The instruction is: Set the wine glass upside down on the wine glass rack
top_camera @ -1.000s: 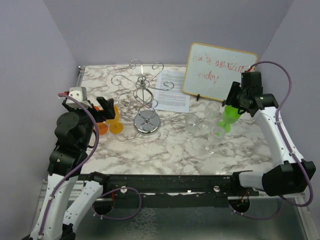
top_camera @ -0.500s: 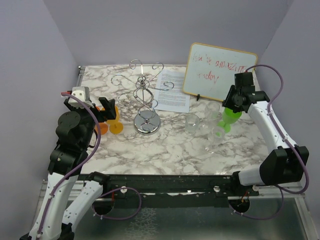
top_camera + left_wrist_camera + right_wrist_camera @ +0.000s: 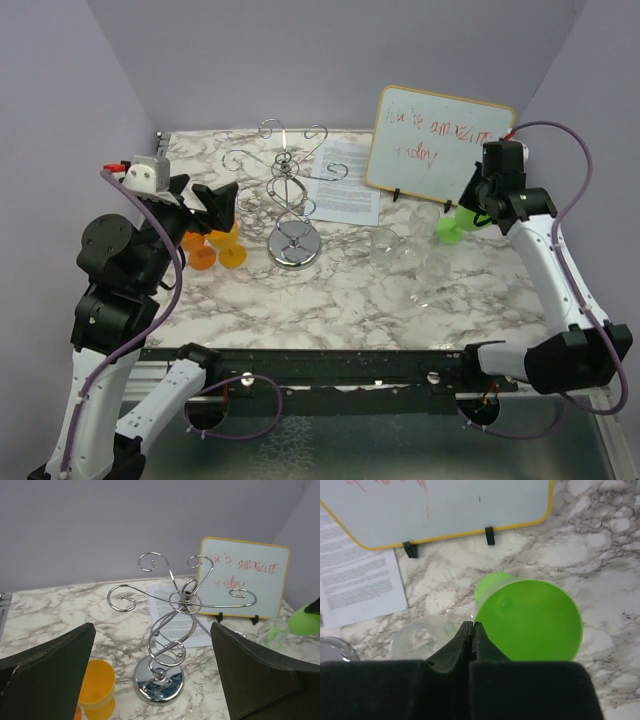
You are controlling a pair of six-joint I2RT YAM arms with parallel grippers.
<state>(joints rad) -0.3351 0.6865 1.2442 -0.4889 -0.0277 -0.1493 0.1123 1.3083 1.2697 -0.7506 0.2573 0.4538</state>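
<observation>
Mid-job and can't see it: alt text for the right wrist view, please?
The right hand is shut on the rim of a bright green plastic wine glass. Beyond it a yellow-framed whiteboard, a printed paper sheet and clear glassware sit on a marble-patterned table.

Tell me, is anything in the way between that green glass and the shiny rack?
Yes: clear glasses stand on the table between the green wine glass and the wine glass rack.
</observation>
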